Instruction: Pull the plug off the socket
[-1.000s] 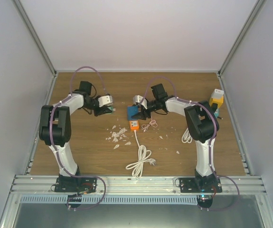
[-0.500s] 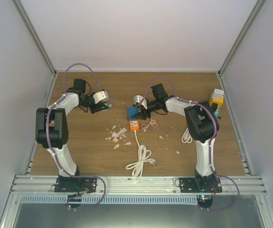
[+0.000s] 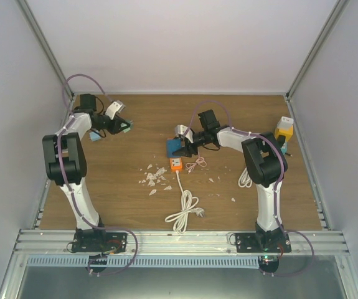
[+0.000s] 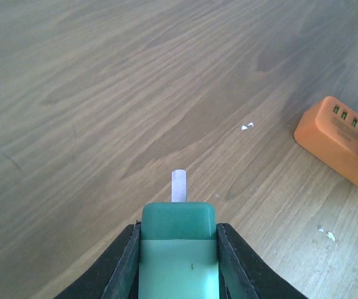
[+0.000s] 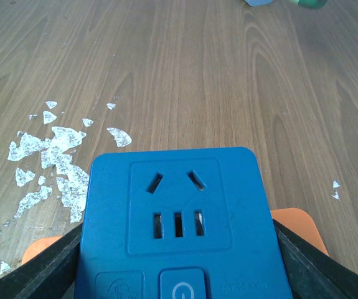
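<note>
The brown wood table is smooth, with white walls close around it. At upper left, the left gripper pinches the green plug. In the middle, the right gripper squeezes the square blue socket. Bare wood lies between them.

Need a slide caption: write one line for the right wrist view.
Right gripper clamps the blue socket, slots empty, over the orange power strip; white flakes litter the wooden table.
</note>
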Robot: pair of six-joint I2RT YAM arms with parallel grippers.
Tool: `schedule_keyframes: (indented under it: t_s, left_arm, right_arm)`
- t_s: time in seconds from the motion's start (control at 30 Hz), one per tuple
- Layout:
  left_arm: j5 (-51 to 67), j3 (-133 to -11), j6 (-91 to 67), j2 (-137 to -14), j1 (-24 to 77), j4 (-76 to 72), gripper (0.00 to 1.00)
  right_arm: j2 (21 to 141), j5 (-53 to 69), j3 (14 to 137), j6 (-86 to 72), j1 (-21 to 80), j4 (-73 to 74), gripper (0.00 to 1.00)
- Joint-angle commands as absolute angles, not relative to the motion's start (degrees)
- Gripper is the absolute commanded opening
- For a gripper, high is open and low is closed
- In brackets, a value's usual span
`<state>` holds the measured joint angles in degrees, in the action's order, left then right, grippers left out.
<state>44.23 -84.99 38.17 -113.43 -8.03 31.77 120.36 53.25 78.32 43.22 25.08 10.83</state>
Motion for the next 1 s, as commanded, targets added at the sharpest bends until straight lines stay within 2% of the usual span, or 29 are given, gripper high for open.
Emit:
schedule_keyframes:
  t_s: [0.0,0.2,0.4,0.7,0.97]
  left_arm:
    - [48.9,-88.6,29.5,-118.7,-10.0,32.6,0.26]
    - [52.2,-92.4,21.8,-124.3,-12.3,33.3,0.28]
    - [49.6,-93.8,20.6,-127.0,-12.8,34.2,0.34]
    - [44.3,-95.4,21.3,-129.3,-13.4,36.8,0.53]
    - [39.7,-95.4,22.2,-127.8,-13.4,35.6,0.54]
  right_arm:
    - [123.2,49.4,75.8,43.8,24.8,16.3,0.09]
    - [123.2,49.5,75.8,43.9,24.9,16.5,0.09]
    - [123.3,49.5,75.9,44.0,24.9,16.6,0.10]
    - [123.3,49.5,76.2,43.9,25.0,16.9,0.10]
    - [123.2,49.3,76.3,44.0,25.3,17.2,0.10]
